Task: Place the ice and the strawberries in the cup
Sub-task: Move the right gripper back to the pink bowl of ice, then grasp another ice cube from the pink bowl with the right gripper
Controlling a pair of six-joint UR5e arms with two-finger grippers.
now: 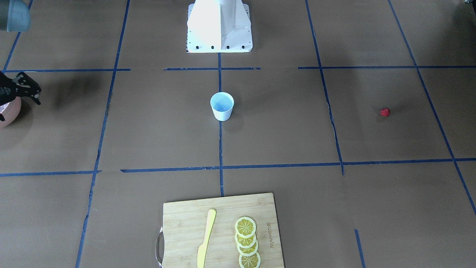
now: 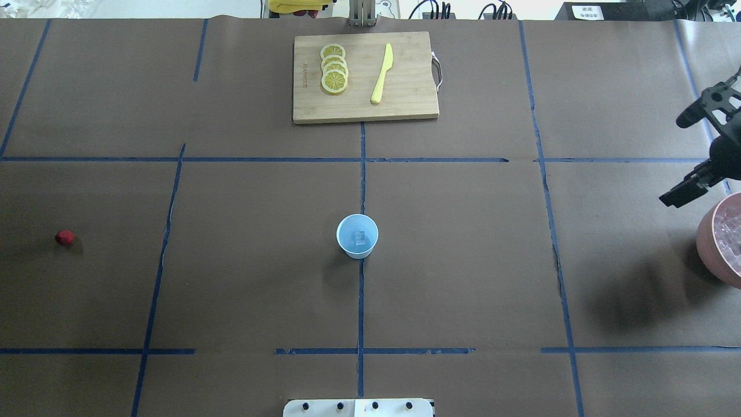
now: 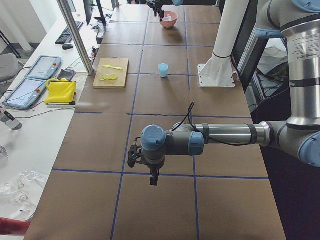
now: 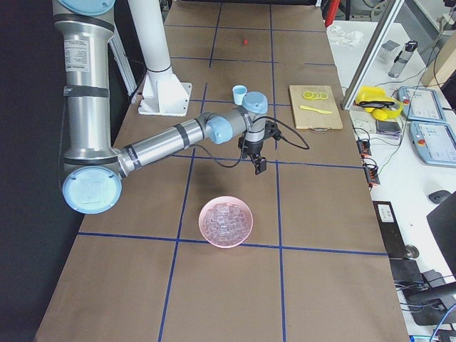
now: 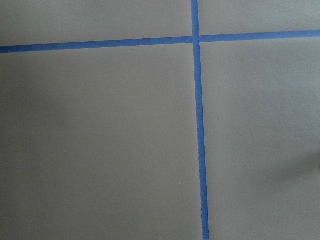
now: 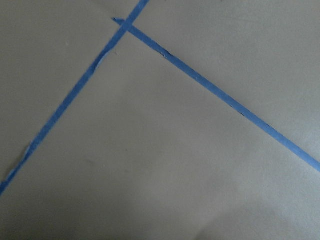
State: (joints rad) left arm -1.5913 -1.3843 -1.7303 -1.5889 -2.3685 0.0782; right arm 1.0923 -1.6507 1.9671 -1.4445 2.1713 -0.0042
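The fingers of the right gripper (image 2: 678,157) stand spread and empty, just beside the bowl (image 2: 707,246) of ice (image 4: 225,221). Whether the left gripper (image 3: 143,167) is spread or clenched, I cannot tell. One cube seems already inside the cup (image 2: 354,252) at the table's middle. The strawberry (image 2: 65,237) lies well apart, not yet picked.
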